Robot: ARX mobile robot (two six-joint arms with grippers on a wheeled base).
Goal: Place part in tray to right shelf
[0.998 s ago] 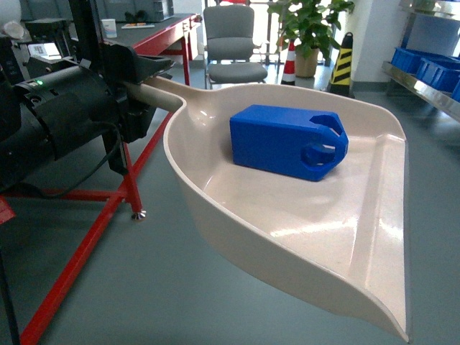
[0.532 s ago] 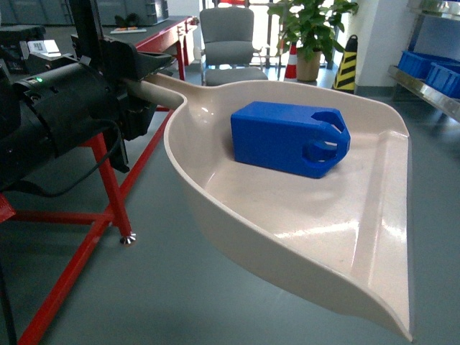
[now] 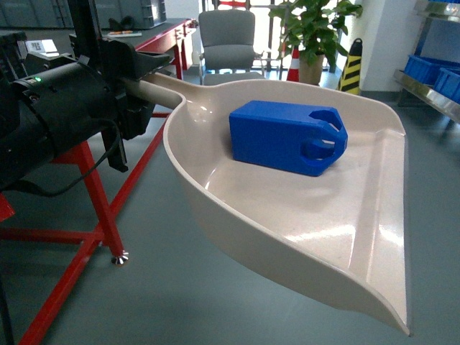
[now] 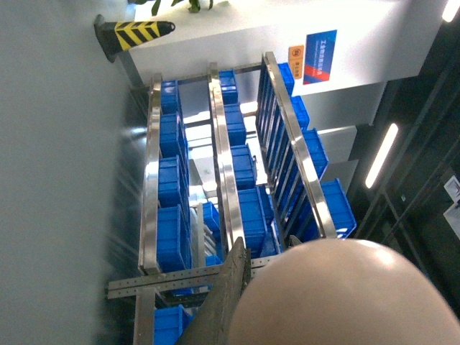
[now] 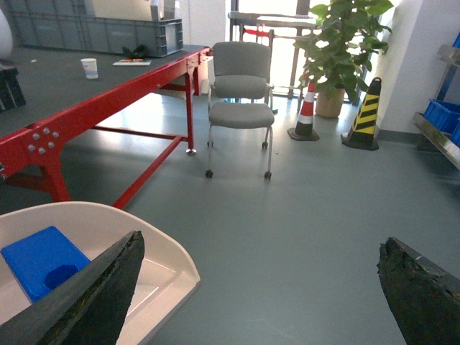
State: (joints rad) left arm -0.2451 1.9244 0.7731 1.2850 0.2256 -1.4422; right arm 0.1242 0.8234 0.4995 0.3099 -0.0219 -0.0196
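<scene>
The cream tray (image 3: 302, 215) hangs in mid-air across the head view, held level by its handle. My left gripper (image 3: 146, 76) is shut on that handle at the upper left. The blue part (image 3: 287, 136) lies inside the tray near its back wall, notched end to the right. In the left wrist view the tray's rounded beige handle (image 4: 345, 295) fills the lower right beside one dark finger (image 4: 226, 295). My right gripper (image 5: 262, 244) is open over bare floor, with the tray's corner (image 5: 162, 266) and the part (image 5: 39, 262) at its left.
A steel shelf (image 3: 431, 97) with blue crates (image 3: 428, 68) stands at the right; the same shelf (image 4: 215, 165) fills the left wrist view. A red-framed table (image 3: 93, 208) is at the left. A grey chair (image 3: 228, 43), potted plant (image 3: 313, 32) and striped cones (image 3: 351, 68) stand ahead.
The background has slid: the red table's foot moved down and left, and the shelf shifted at the right edge. Tray and part keep their place in the view.
</scene>
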